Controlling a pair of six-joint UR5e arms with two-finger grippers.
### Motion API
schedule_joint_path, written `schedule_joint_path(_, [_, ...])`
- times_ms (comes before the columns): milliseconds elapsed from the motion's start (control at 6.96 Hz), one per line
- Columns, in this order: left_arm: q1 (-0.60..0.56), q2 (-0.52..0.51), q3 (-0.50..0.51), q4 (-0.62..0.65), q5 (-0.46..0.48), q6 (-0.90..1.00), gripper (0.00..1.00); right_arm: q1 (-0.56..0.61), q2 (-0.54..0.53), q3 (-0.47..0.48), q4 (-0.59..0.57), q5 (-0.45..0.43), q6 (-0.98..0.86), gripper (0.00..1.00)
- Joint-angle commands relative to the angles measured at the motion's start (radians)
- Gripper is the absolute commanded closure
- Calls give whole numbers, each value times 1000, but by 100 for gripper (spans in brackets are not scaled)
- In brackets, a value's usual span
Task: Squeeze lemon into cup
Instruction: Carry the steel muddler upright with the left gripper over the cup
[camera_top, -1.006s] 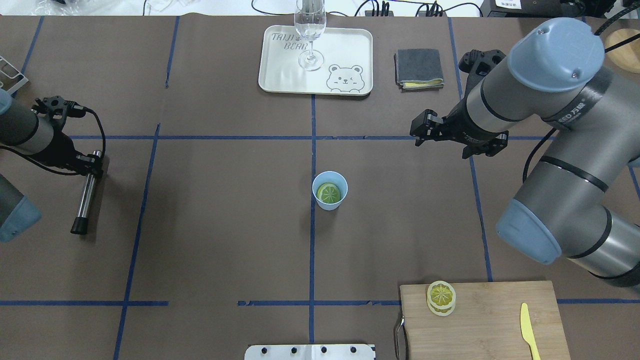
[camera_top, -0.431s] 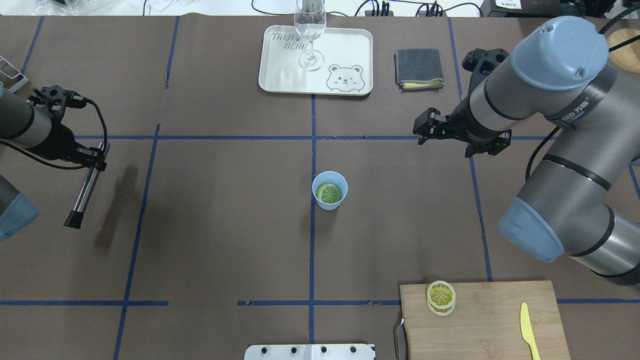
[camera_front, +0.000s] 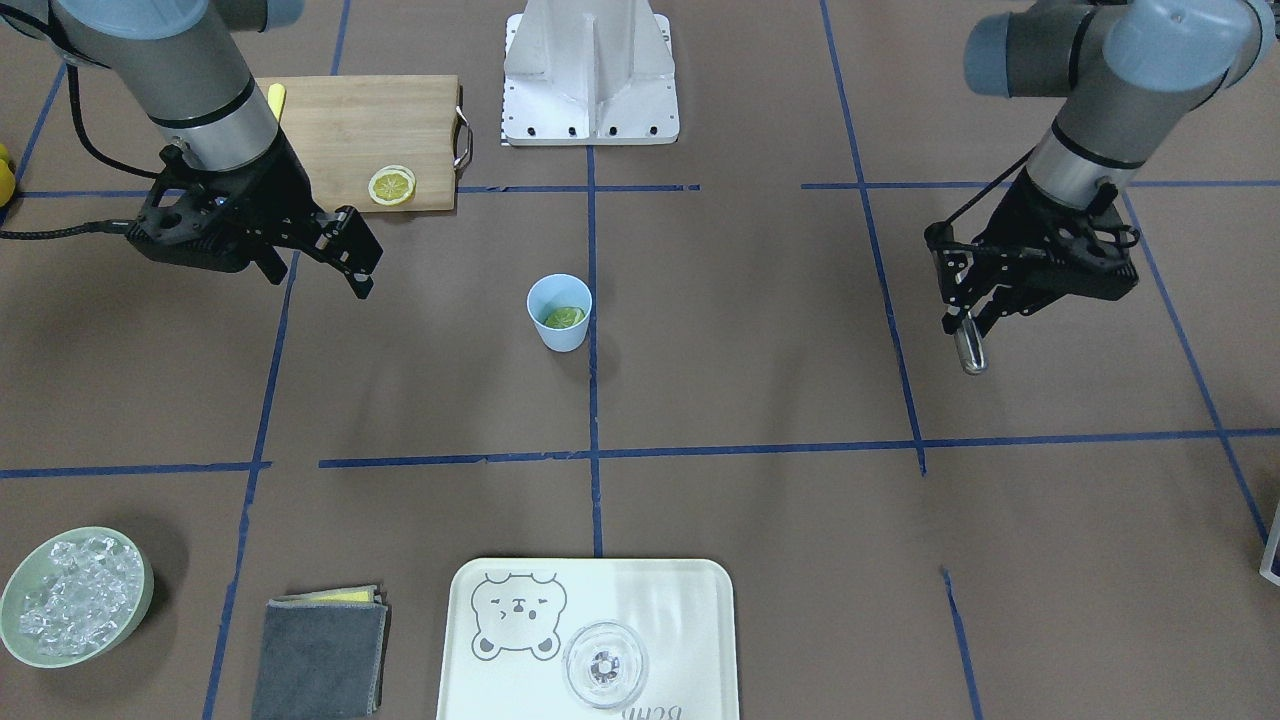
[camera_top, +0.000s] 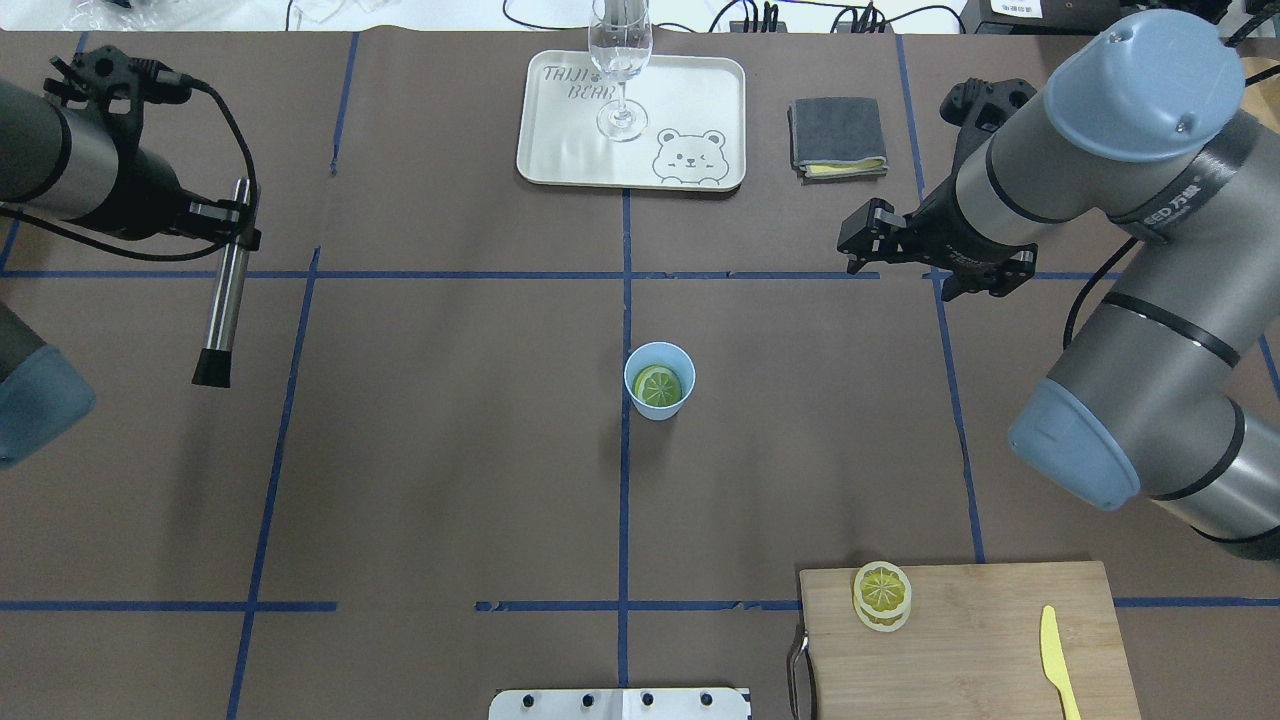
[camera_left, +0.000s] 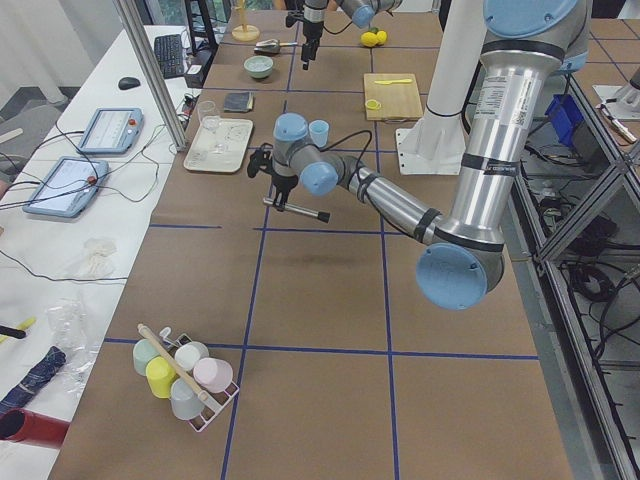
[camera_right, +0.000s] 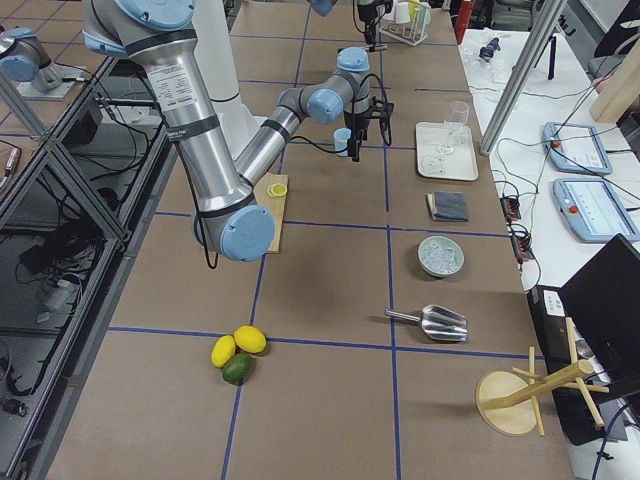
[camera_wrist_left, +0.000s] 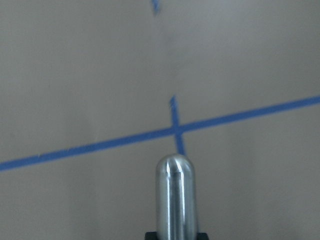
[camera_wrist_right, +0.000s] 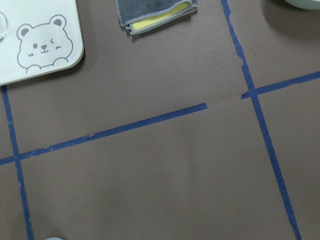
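The light-blue cup (camera_top: 642, 366) stands upright near the table's middle; it also shows in the front view (camera_front: 559, 330). The yellow-green lemon (camera_top: 657, 386) slice lies inside it, face up (camera_front: 564, 317). My left gripper (camera_top: 236, 228) is shut on a metal rod (camera_top: 222, 300) with a black tip, held above the table far left of the cup. The rod's rounded end shows in the left wrist view (camera_wrist_left: 175, 195). My right gripper (camera_front: 315, 268) is open and empty, hovering right of and beyond the cup.
A cream bear tray (camera_top: 700, 100) with a clear glass (camera_top: 620, 60) sits at the far middle, with a grey cloth (camera_top: 838, 137) to its right. A cutting board (camera_top: 1000, 640) holds an orange-yellow slice (camera_top: 882, 595) and a yellow knife (camera_top: 1055, 660). A bowl of ice (camera_front: 75, 595) stands far right.
My left gripper has carried the rod up off the table and toward the far side. My right arm has shifted slightly right and away. Cup and lemon have not moved.
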Motion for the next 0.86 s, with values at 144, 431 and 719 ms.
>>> schedule_joint_path(144, [221, -265, -79, 20, 229, -57, 100, 35, -20, 0, -1, 4, -58, 0])
schedule_joint_path(431, [341, -361, -13, -144, 554, -84, 100, 64, -34, -4, -1, 1, -96, 0])
schedule_joint_path(719, [517, -350, 68, -374, 978, -76, 100, 78, -39, -4, -1, 2, -113, 0])
